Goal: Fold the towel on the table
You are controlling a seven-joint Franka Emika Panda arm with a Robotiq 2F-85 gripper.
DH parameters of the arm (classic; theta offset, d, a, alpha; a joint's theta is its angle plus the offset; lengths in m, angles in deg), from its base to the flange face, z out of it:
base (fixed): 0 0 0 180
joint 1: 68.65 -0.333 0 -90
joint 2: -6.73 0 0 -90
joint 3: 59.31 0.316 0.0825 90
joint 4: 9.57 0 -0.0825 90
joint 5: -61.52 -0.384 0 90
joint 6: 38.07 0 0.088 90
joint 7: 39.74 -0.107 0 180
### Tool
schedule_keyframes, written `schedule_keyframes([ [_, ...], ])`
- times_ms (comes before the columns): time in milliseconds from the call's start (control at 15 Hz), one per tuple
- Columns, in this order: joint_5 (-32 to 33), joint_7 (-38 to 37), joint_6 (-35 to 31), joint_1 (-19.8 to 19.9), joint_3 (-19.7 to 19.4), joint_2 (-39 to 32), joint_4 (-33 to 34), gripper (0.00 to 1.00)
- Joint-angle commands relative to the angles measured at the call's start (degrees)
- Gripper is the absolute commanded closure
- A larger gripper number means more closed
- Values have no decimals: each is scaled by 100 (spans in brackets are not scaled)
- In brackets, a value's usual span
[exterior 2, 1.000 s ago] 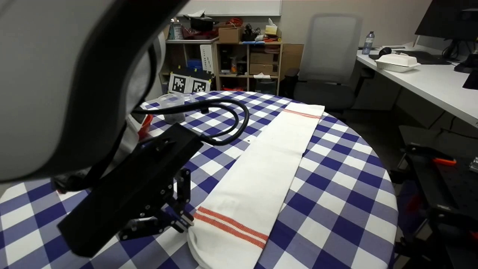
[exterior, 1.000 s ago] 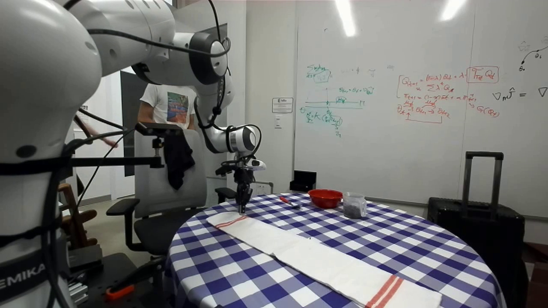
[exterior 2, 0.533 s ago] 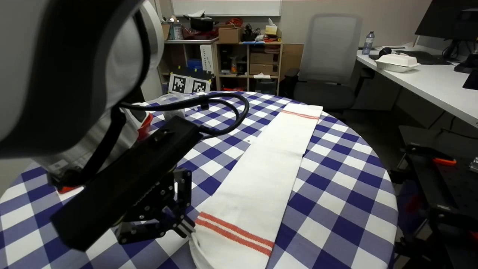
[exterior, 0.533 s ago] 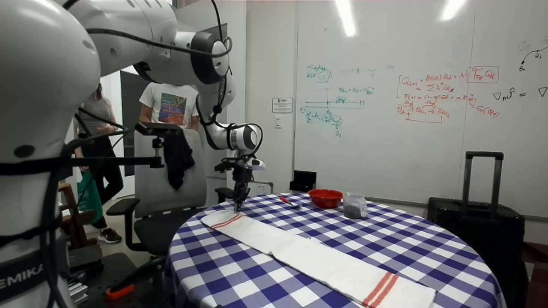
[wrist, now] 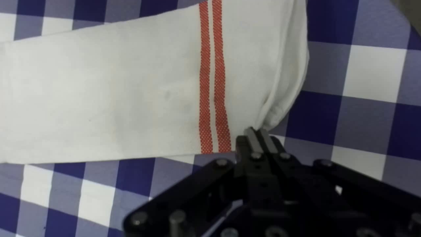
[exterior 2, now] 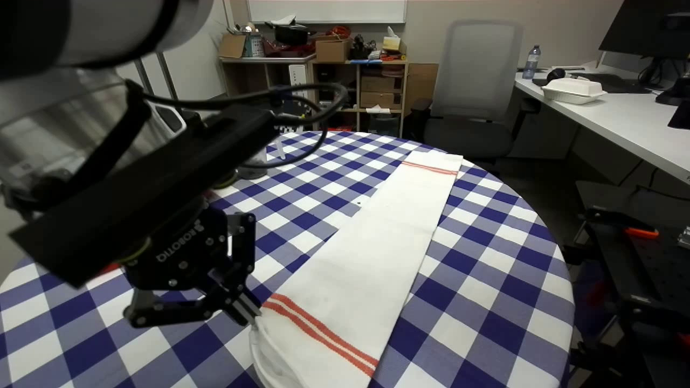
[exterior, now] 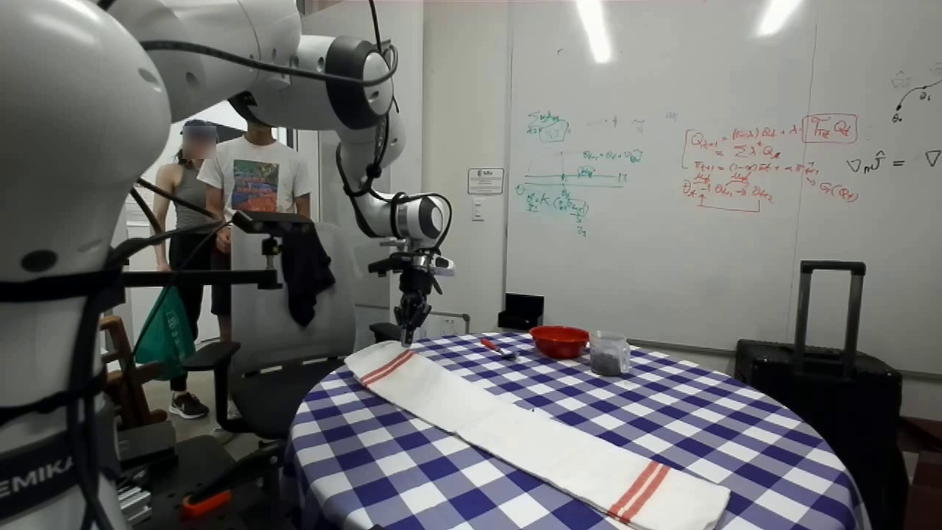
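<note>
The long white towel point(exterior: 515, 434) with red-orange stripes near both ends lies stretched across the table point(exterior: 743, 434), which has a blue-and-white checked cloth. It also shows in the other views point(exterior 2: 372, 248) point(wrist: 115, 95). My gripper point(exterior: 406, 341) is at the towel's end nearest it, beyond the stripe, and is shut on a corner there. In the wrist view the fingertips of the gripper point(wrist: 259, 131) are close together with cloth bunched and creased between them. That end is lifted slightly in an exterior view point(exterior 2: 291, 350); the rest lies flat. The pinched cloth itself is mostly hidden.
A red bowl point(exterior: 559, 341), a clear container point(exterior: 609, 355) and a red-handled utensil point(exterior: 499, 349) stand on the table's far side. A grey chair point(exterior: 291, 294) is close to the table edge. Two people point(exterior: 254, 177) stand behind the chair.
My gripper has risen and moved a little, lifting the gripped towel end. The whole towel has slid slightly towards the gripper side. A person has come into view in the background.
</note>
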State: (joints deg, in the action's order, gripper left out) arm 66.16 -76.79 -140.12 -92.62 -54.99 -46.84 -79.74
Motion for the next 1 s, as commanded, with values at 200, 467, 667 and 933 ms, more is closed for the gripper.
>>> schedule_keyframes([
  [200, -82, 882, 224, 133, 330, 919, -161, 100],
  [467, -50, 1304, 462, 148, 464, 1419, -105, 100],
  [667, -21, 1523, 620, 174, 451, 1681, -72, 100],
  [933, 9, 1734, 733, 280, 397, 1984, -144, 100],
])
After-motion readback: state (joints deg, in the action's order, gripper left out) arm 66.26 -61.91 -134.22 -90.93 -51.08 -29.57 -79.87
